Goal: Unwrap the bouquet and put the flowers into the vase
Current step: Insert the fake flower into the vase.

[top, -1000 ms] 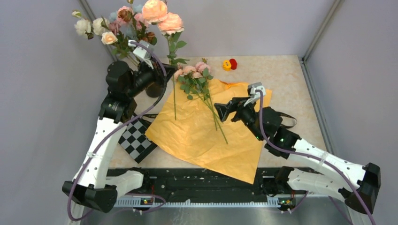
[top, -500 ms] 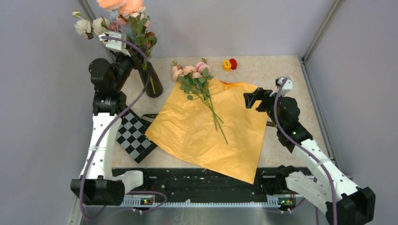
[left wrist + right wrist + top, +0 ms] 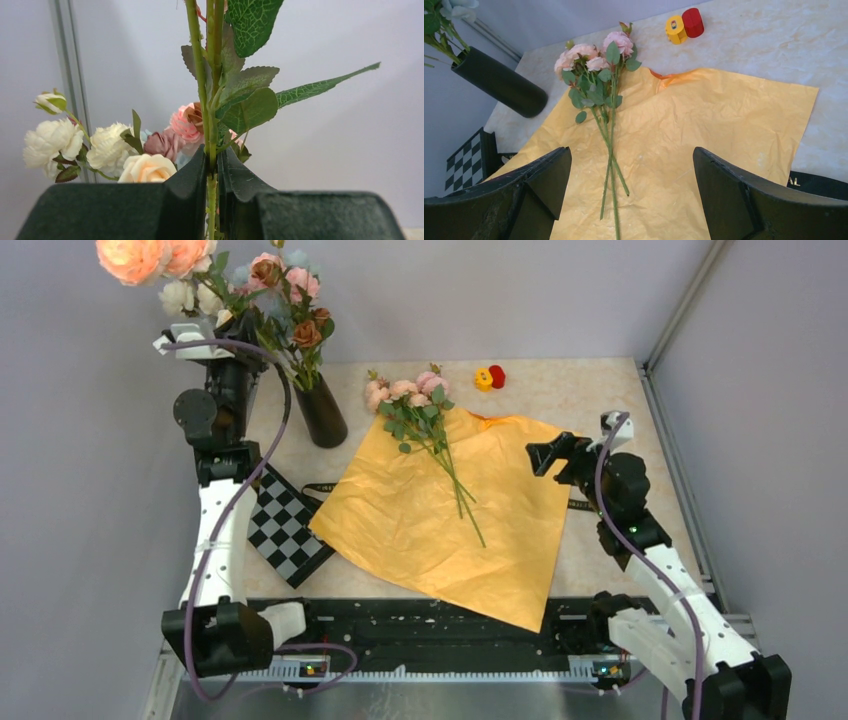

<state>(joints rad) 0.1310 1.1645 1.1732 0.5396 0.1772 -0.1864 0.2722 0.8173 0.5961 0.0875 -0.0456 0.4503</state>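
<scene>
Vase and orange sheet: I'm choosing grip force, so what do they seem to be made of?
Vase: likely glazed ceramic or glass, possibly plastic. It is smooth, rigid-looking and black, with a faint sheen along its wall.
Orange sheet: thin wrapping paper, slightly shiny. Fine crinkles and creases run all over it, and it lies nearly flat on the table.

On my screen the beige marbled counter point(image 3: 600, 400) carries a black-and-white checkerboard point(image 3: 290, 535) lying flat and turned cornerwise at its near left; far back, right of centre, a small yellow piece point(image 3: 483, 379) and a red piece point(image 3: 497, 376) sit touching each other; in the far left corner I see a tall bunch of white, pink and brown flowers point(image 3: 250, 290) standing upright; grey walls point(image 3: 500, 290) close in three sides, with a metal post point(image 3: 685, 305) at the far right corner.
</scene>
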